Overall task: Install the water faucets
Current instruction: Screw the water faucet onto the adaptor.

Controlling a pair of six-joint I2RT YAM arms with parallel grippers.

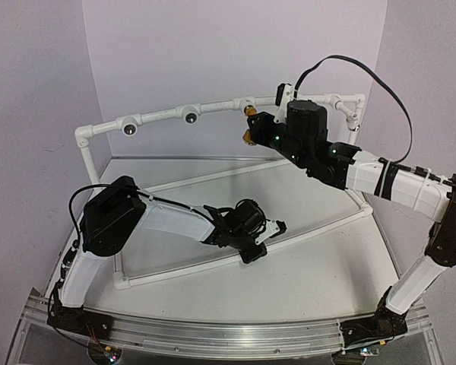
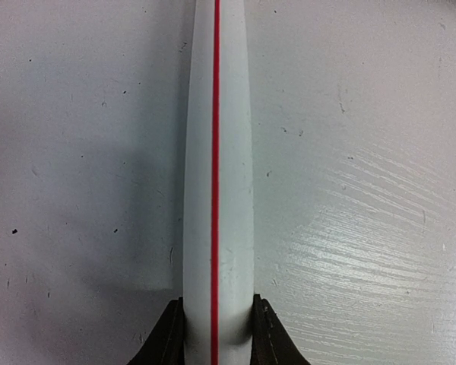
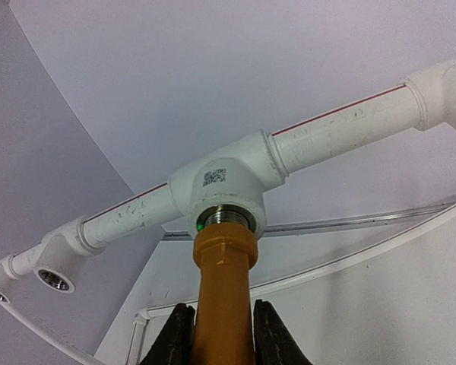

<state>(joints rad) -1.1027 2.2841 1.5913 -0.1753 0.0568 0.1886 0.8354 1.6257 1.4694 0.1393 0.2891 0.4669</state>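
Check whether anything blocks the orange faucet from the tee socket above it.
Nothing visible does: the orange faucet, gripped by the right gripper, has its threaded end right at the tee socket's mouth.

Yellow-orange faucet (image 3: 224,293); white pipe (image 2: 232,190) with red stripe

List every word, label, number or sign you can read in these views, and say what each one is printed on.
No text can be read in any view.
Dark printed code patch on the white tee fitting, right wrist view: too small and blurred to read.
Red stripe along the white pipe, left wrist view: a plain line, no lettering.
Orange faucet: no marking visible.
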